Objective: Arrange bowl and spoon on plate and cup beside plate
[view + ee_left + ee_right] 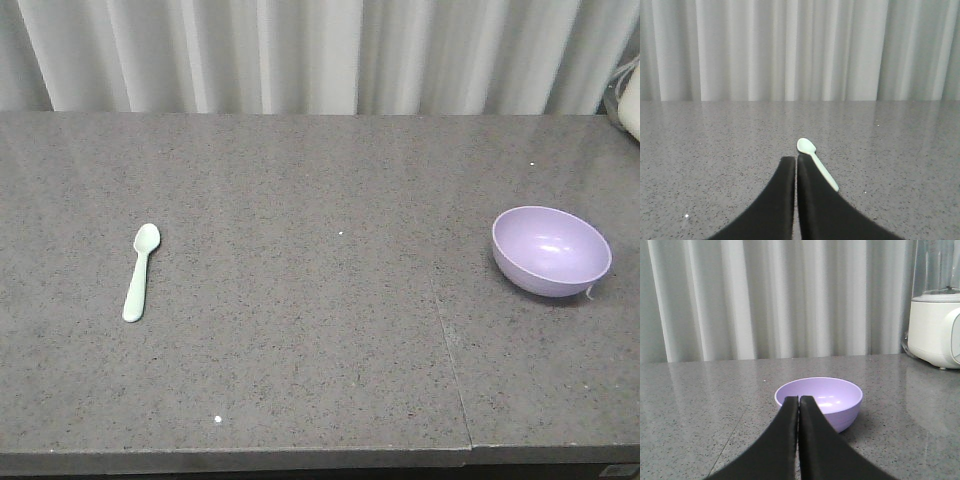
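Item 1, spoon (141, 272): pale mint-green, lying flat on the left part of the grey speckled table (320, 360), head toward the curtain, nothing touching it. Item 2, bowl (551, 250): lilac, open side up, on the right part of the table, well apart from the spoon, nothing inside it. Items 3 and 4, plate and cup: not in any of the 3 views, so their places cannot be told. Left gripper (796, 158): fingers pressed together with nothing between them, aimed along the table toward the spoon, which shows just past the tips. Right gripper (799, 398): fingers likewise pressed together and holding nothing, aimed at the bowl just ahead. Also present: a white appliance (935, 330) at the far right edge. Progress, as a judgement: none of the 3 placements is done; bowl and spoon sit on bare table, neither is grasped, and bowl onto plate, spoon onto plate and cup beside plate all remain.
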{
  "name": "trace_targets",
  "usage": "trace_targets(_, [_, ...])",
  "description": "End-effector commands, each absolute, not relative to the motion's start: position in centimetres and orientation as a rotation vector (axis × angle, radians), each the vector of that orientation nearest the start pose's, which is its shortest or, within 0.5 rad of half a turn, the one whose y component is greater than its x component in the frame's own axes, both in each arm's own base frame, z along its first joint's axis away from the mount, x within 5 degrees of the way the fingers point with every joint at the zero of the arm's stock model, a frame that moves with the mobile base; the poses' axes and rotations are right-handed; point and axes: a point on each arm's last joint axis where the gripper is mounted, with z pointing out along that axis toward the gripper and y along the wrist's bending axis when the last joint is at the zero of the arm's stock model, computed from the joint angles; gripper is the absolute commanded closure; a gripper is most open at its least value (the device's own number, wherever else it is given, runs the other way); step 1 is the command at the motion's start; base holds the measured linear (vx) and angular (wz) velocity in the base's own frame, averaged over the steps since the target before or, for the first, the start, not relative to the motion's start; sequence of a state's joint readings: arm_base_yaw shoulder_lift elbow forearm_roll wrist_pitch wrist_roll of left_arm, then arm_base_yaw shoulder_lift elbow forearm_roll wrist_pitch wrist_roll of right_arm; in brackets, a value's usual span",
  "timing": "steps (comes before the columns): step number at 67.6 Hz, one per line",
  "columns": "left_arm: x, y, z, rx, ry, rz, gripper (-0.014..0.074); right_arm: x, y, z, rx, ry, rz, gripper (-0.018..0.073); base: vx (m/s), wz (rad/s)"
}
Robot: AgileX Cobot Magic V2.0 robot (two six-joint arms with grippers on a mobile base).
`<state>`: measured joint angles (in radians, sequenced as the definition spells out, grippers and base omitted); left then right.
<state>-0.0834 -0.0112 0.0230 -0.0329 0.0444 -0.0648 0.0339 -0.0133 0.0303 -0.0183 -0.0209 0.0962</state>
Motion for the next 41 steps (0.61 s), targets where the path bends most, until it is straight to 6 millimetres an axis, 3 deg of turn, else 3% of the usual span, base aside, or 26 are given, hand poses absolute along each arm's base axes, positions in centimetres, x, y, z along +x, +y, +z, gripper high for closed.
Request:
trace_targets(1, [5.36,-0.42,21.57,-0.018,1.433,-0.150,0.0603,5.54,0.17,21.02,0.026,1.409,0.079,0.0570,0.00,0.00])
trace_targets(41, [5.36,-0.42,21.57,-0.018,1.433,-0.150,0.0603,5.54,0.17,21.01,0.026,1.410,0.079,0.0570,0.00,0.00])
